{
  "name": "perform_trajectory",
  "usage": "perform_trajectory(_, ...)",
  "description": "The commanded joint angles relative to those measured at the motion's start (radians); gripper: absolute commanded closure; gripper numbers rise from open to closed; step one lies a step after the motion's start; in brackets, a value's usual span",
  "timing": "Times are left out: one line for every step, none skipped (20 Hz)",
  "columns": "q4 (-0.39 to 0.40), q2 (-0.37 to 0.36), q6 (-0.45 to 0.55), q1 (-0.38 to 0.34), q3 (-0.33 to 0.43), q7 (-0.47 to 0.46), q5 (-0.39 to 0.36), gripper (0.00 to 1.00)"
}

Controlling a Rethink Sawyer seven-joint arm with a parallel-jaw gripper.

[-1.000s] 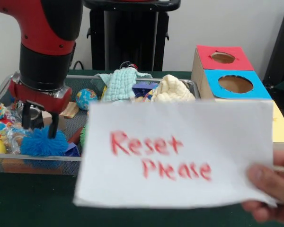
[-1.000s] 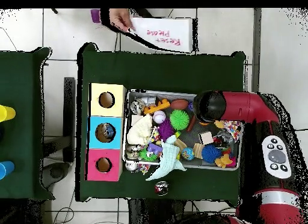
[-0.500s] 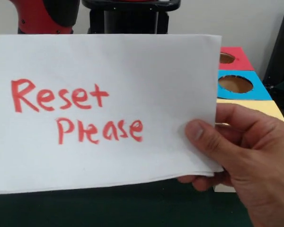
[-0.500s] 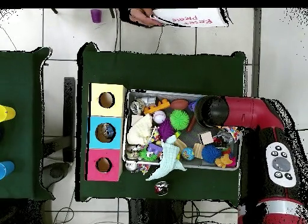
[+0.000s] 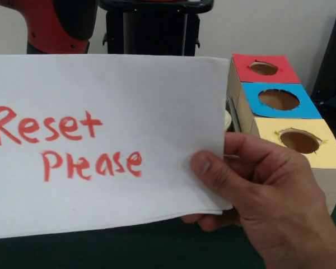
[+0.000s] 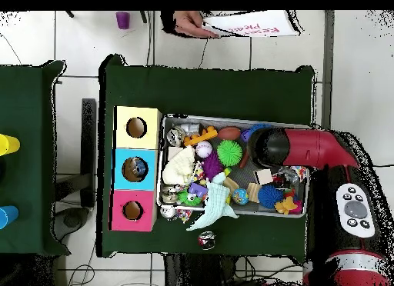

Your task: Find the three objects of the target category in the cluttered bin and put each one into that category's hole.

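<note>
The bin (image 6: 231, 119) is a silver wire-mesh basket on the green table, full of mixed toys. Among them are a green spiky ball (image 6: 228, 152), a blue spiky ball (image 6: 268, 196), a cream cloth (image 6: 179, 167), a pale teal cloth (image 6: 217, 203), a small globe ball (image 6: 241, 196) and a wooden block (image 6: 264, 176). The red and black end of my arm (image 6: 268, 147) hangs over the bin's right half and hides the gripper beneath it. In the front view a sheet of paper (image 5: 101, 140) reading "Reset Please" covers the bin and the gripper.
Three wooden boxes with holes stand beside the bin: yellow (image 6: 137, 128), blue (image 6: 135, 168) and red (image 6: 132, 211); they also show in the front view (image 5: 278, 100). A person's hand (image 5: 269, 196) holds the paper before the front camera. A small object (image 6: 206, 239) lies outside the bin.
The paper has been lifted close to the front camera, hiding the bin and gripper, then slid left. The arm's end over the bin has barely shifted.
</note>
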Motion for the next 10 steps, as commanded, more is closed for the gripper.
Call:
perform_trajectory(0.074,0.041,-0.048,0.001,0.017,-0.006,-0.031,0.00)
perform_trajectory(0.073,0.040,-0.047,0.000,0.019,-0.009,-0.030,0.00)
perform_trajectory(0.073,0.040,-0.047,-0.001,0.019,-0.009,-0.029,0.00)
perform_trajectory(0.074,0.038,-0.047,-0.002,0.020,-0.012,-0.028,0.00)
perform_trajectory(0.073,0.039,-0.047,-0.002,0.020,-0.012,-0.028,0.00)
perform_trajectory(0.072,0.041,-0.047,-0.005,0.023,-0.016,-0.027,0.00)
perform_trajectory(0.070,0.045,-0.053,-0.007,0.025,-0.016,-0.028,0.00)
perform_trajectory(0.069,0.049,-0.058,-0.008,0.027,-0.016,-0.028,0.00)
perform_trajectory(0.068,0.054,-0.067,-0.008,0.029,-0.013,-0.030,0.00)
perform_trajectory(0.060,0.066,-0.078,-0.009,0.033,-0.010,-0.030,0.00)
